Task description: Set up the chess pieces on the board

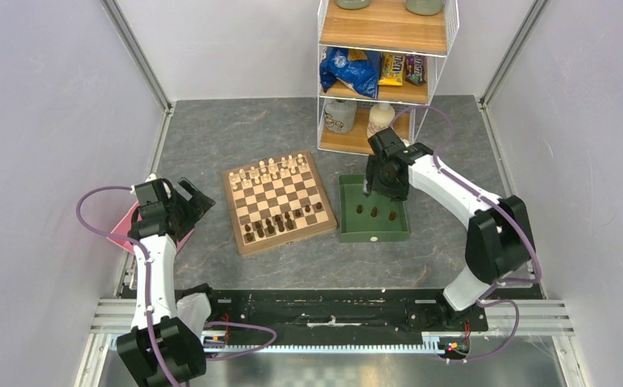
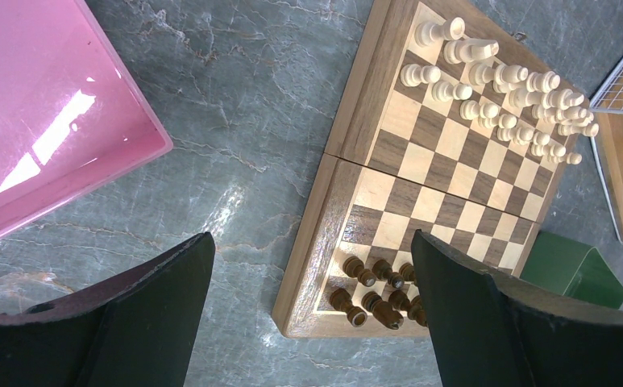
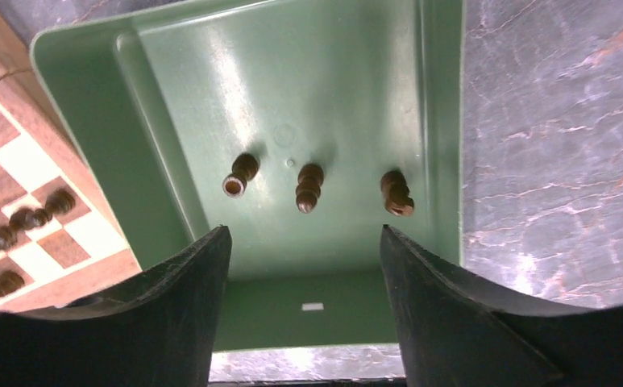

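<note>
The board (image 1: 280, 197) lies mid-table, with several dark chess pieces (image 1: 280, 224) standing on its near rows. Those pieces (image 2: 376, 294) show at the board's (image 2: 421, 201) corner in the left wrist view. Three more dark pieces lie in the green tray (image 1: 372, 236): one on the left (image 3: 240, 175), one in the middle (image 3: 309, 187) and one on the right (image 3: 396, 193). My right gripper (image 3: 304, 242) hangs open over the tray's (image 3: 211, 81) far part, above these pieces, with nothing between its fingers. My left gripper (image 2: 312, 242) is open and empty, left of the board over bare table.
Cream pieces (image 1: 272, 171) fill the board's far rows. A pink tray (image 1: 126, 230) sits at the left edge under the left arm. A wire shelf (image 1: 384, 72) with snacks and bottles stands behind the green tray. Walls close in both sides.
</note>
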Available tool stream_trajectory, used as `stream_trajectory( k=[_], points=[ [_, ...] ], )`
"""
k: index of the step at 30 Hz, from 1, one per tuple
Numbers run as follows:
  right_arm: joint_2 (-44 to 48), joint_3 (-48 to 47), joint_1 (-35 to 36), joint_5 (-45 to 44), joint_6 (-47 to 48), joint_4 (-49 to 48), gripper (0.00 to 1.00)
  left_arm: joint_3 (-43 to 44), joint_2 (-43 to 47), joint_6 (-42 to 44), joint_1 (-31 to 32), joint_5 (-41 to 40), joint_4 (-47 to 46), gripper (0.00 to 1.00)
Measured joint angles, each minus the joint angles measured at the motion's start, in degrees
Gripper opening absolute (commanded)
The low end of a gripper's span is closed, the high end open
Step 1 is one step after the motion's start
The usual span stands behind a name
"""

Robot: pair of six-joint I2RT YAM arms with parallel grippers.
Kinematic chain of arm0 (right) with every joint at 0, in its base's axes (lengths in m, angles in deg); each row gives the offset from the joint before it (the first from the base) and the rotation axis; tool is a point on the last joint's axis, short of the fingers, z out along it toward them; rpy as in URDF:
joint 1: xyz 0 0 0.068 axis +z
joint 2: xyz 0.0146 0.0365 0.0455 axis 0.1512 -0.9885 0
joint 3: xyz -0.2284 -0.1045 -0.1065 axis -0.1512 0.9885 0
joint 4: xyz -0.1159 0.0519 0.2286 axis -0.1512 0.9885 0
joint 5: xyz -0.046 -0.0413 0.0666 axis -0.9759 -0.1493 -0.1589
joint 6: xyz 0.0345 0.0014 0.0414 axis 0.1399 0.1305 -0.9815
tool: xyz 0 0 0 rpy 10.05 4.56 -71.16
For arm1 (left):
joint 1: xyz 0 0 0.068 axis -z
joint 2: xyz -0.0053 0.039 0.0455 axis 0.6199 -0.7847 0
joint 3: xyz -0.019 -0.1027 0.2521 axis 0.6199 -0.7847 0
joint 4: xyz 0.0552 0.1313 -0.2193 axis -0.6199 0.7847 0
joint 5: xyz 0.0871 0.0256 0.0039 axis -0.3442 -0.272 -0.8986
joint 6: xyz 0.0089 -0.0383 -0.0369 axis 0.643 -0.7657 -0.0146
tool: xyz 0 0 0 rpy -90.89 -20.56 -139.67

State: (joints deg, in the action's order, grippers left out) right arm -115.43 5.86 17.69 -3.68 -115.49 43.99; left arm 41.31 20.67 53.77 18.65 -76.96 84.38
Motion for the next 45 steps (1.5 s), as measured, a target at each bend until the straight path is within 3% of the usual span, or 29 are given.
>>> stream_trajectory(
  k=[4, 12, 45],
  points=[
    [-4.8, -1.4, 0.0, 0.3, -1.0, 1.0, 0.54, 0.0, 0.0, 0.0, 0.0, 0.0, 0.0, 0.99],
    [-6.6, -1.4, 0.0, 0.4, -1.4, 2.4, 0.39, 0.0, 0.0, 0.0, 0.0, 0.0, 0.0, 0.99],
    [-12.1, -1.4, 0.0, 3.8, -0.8, 1.0, 0.36, 0.0, -0.1, 0.0, 0.0, 0.0, 0.0, 0.99]
  ],
)
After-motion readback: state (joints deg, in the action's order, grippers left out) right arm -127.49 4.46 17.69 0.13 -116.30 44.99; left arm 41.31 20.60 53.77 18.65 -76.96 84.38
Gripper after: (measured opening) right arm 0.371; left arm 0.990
